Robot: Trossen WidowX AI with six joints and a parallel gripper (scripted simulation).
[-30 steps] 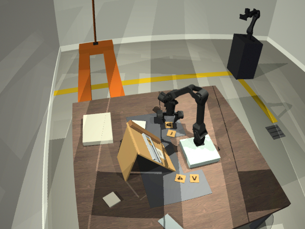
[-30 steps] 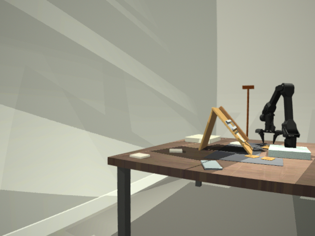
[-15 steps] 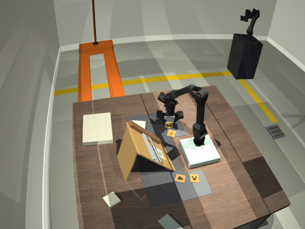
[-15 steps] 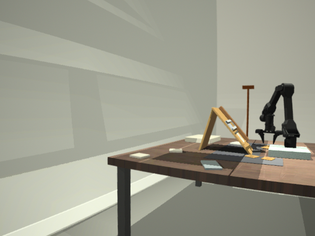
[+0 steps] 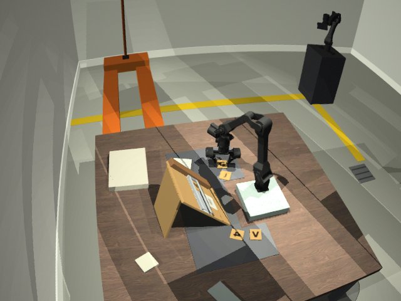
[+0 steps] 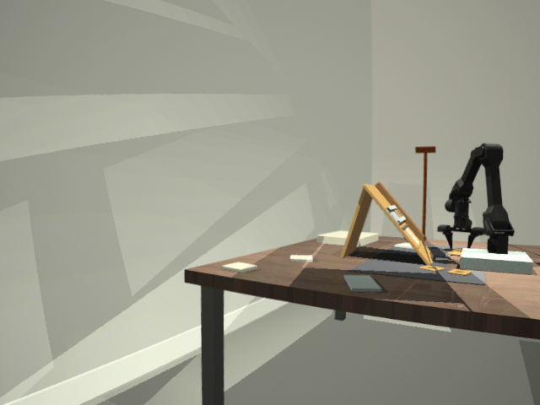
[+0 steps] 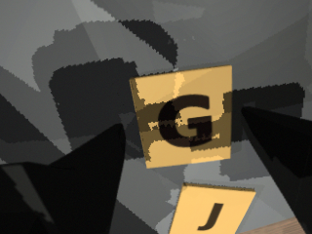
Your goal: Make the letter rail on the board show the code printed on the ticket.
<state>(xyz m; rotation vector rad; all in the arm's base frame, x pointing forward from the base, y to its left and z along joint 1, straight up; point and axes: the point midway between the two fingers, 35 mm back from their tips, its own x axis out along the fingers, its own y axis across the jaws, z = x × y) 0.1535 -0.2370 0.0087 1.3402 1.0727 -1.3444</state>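
Note:
The gripper (image 5: 221, 164) (image 6: 461, 246) (image 7: 182, 118) is open and empty, pointing down with its fingertips on either side of the G tile (image 5: 222, 163) (image 7: 214, 83). The J tile (image 5: 225, 175) (image 7: 210, 216) lies close beside the G. The A tile (image 5: 237, 234) (image 6: 431, 267) and the V tile (image 5: 255, 234) (image 6: 459, 272) lie at the board's other end. The letter rail (image 5: 203, 201) (image 6: 396, 210) runs across the sloping board (image 5: 168, 194). A tan patch with a dark mark (image 5: 195, 185) shows within the rail. The ticket (image 5: 211, 202) is on the board below the rail; its print is unreadable.
The arm's pale base block (image 5: 264, 204) (image 6: 494, 261) stands right of the board. A grey mat (image 5: 210, 256) lies under the board and tiles. A large cream block (image 5: 128, 168) (image 6: 345, 236), a small cream square (image 5: 146, 261) and a grey-green slab (image 5: 223, 290) (image 6: 363, 283) are on the counter.

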